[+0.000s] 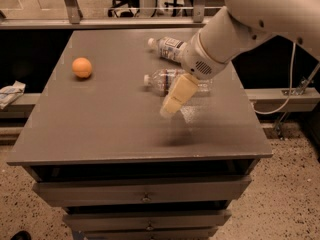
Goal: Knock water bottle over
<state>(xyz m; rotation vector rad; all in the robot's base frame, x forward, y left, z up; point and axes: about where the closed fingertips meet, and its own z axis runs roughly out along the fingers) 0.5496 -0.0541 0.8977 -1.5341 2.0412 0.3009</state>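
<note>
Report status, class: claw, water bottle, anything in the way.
Claw above table, in front of water bottle. Water bottle on its side. Nothing between them; labelled bottle and orange ball apart.

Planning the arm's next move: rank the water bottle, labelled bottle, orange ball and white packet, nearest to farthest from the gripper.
From the gripper, hovering over the table:
1. Water bottle, lying just behind it.
2. Labelled bottle, near the back edge, and orange ball, left: too close to call.
3. White packet, off the table, far left.
</note>
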